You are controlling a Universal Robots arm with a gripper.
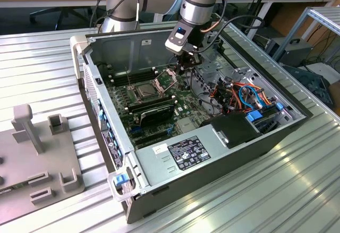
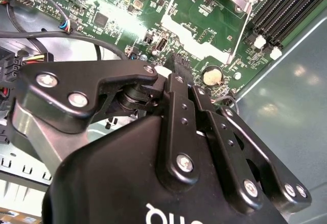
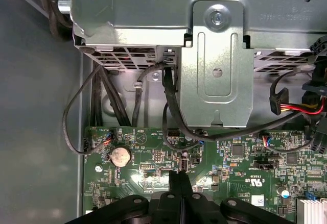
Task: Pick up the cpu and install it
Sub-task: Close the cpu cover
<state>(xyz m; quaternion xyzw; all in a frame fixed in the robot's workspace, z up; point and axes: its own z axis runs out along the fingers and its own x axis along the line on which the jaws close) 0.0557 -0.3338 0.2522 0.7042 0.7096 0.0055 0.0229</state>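
Observation:
An open computer case [image 1: 101,105] lies on the ribbed metal table, its green motherboard [image 1: 178,103] facing up. In the CPU socket [image 1: 144,89] sits a dark square that looks like the cpu. The socket's metal load plate [image 1: 167,78] stands raised beside it. My gripper [image 1: 187,63] hangs inside the case just past the raised plate, toward the exterior view's right. Its black fingers [image 3: 179,180] are pressed together over the board near a coin battery [image 3: 120,156], with nothing showing between them. In the second wrist view the gripper [image 2: 176,63] points at the board beside the battery [image 2: 212,74].
A metal drive cage [image 3: 217,60] with black cables [image 3: 171,101] stands close ahead of the fingers. Orange and blue cables [image 1: 249,97] fill the case's right side. A grey fixture [image 1: 37,153] sits on the table at the exterior view's left.

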